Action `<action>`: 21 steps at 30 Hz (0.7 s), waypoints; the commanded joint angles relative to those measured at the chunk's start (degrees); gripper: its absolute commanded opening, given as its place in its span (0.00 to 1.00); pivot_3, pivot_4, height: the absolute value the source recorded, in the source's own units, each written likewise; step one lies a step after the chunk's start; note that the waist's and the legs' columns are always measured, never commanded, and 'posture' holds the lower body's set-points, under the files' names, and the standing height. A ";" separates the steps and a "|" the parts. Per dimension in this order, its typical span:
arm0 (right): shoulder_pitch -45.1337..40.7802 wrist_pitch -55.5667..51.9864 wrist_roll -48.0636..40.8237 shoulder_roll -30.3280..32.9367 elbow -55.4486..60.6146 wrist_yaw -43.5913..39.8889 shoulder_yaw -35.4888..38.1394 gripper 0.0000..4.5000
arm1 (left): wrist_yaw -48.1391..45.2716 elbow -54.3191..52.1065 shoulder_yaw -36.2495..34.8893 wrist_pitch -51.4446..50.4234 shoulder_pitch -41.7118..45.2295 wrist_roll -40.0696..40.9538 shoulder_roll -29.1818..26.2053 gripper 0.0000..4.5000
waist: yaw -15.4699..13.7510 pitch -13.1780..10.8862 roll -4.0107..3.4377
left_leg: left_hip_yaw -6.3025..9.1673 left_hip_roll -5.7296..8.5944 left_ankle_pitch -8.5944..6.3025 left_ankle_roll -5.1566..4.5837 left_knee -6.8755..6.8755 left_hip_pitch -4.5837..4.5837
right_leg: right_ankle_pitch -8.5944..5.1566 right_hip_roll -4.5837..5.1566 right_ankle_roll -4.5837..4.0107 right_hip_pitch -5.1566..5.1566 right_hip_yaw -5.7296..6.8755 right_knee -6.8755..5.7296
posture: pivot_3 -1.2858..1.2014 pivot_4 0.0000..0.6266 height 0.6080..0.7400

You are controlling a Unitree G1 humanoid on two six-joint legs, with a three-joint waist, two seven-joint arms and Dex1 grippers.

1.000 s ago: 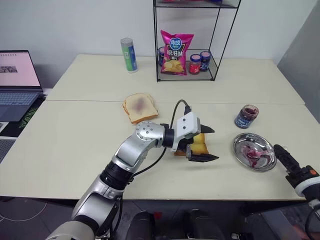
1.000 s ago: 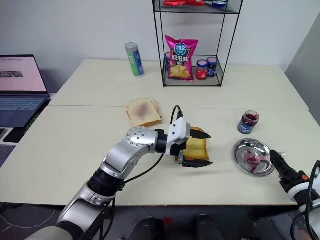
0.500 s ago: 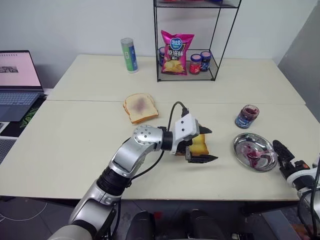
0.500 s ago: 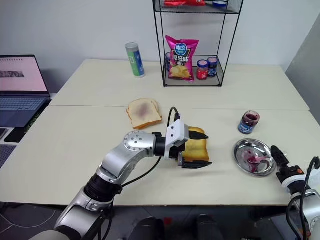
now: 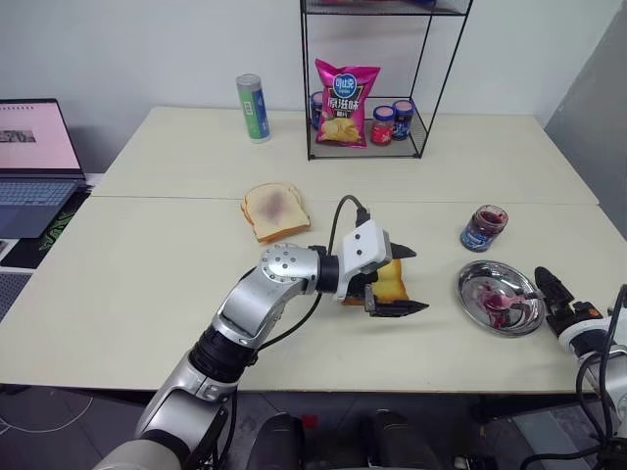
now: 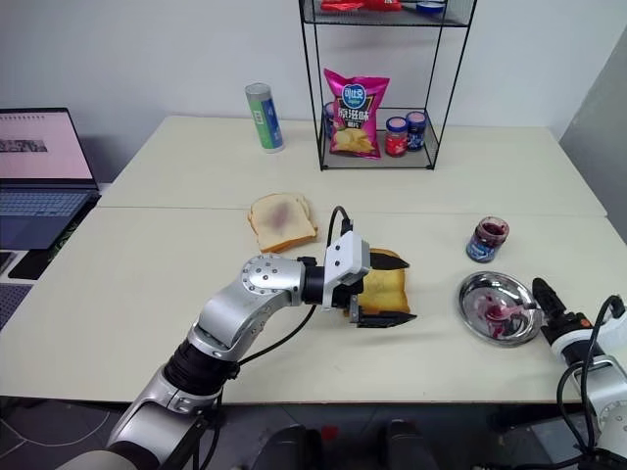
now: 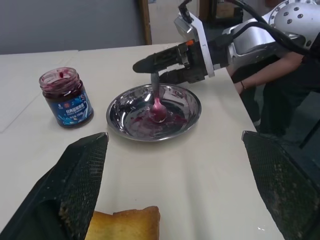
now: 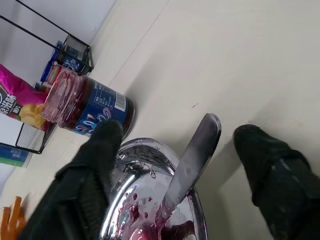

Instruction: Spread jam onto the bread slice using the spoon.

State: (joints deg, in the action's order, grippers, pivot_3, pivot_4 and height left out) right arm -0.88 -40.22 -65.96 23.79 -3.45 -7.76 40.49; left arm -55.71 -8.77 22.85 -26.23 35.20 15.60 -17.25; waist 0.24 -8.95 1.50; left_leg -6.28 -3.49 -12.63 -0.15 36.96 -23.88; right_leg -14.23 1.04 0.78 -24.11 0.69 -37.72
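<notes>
An open laptop (image 5: 29, 157) sits at the far left edge beside the pale beige table (image 5: 147, 284), and a green and blue cylindrical can (image 5: 253, 108) stands on the far side. Right of it a black wire shelf rack (image 5: 367, 78) holds a pink crisp bag (image 5: 344, 102) and small jars with blue lids (image 5: 391, 121). Nearer, a thin pale slice of bread with a purplish centre stain (image 5: 273, 210) lies flat on the table. The left gripper (image 5: 404, 281) reaches across the middle of the table with its two black fingers spread wide apart, one on each side of the thick golden toasted bread slice (image 5: 390, 284); the fingers look close to the crust, but contact cannot be told. Further right an open glass jar of dark jam with a blue label (image 5: 483, 227) stands just beyond a round shiny metal dish (image 5: 498, 297) smeared with glossy dark red-purple jam (image 7: 150, 119). The slim silver metal spoon (image 7: 157, 100) rests with its bowl in the dish and its handle over the right rim. The right gripper (image 8: 180, 165) sits at that rim, fingers parted either side of the handle, not clamped on it
</notes>
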 commanded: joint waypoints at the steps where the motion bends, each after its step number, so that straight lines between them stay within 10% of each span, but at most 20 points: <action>1: -0.33 1.31 0.69 0.44 0.90 -1.52 0.77 0.61 | 0.21 -1.82 -0.67 0.49 0.80 0.39 0.44 1.00 | 0.00 0.00 0.00 | 0.00 0.00 0.00 0.00 0.00 0.00 | 0.00 0.00 0.00 0.00 0.00 0.00 | 0.52 0.24 1.00; 13: 0.47 1.72 0.27 -0.20 2.68 -2.22 2.03 0.01 | 0.20 -2.07 -0.59 0.29 0.34 0.67 0.75 1.00 | 0.00 0.01 -0.02 | 0.00 0.00 0.00 0.00 0.00 0.00 | 0.00 0.00 0.00 0.00 0.00 -0.01 | 0.52 0.24 1.00; 21: 1.82 0.22 -5.17 0.18 10.60 1.30 4.10 0.00 | 0.11 -0.13 -1.77 1.50 0.60 0.63 0.69 1.00 | -0.09 0.02 -0.03 | 0.01 0.00 0.00 0.00 0.02 0.01 | 0.01 0.01 0.02 0.03 0.01 -0.01 | 0.52 0.24 1.00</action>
State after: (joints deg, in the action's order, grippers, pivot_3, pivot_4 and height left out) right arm 1.23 -39.77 -68.26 23.19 1.81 -8.35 42.71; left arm -55.70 -8.59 22.64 -25.83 35.16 15.62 -16.72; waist 0.15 -8.93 1.47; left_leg -6.27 -3.49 -12.63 -0.15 36.98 -23.87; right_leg -14.22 1.05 0.80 -24.08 0.70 -37.73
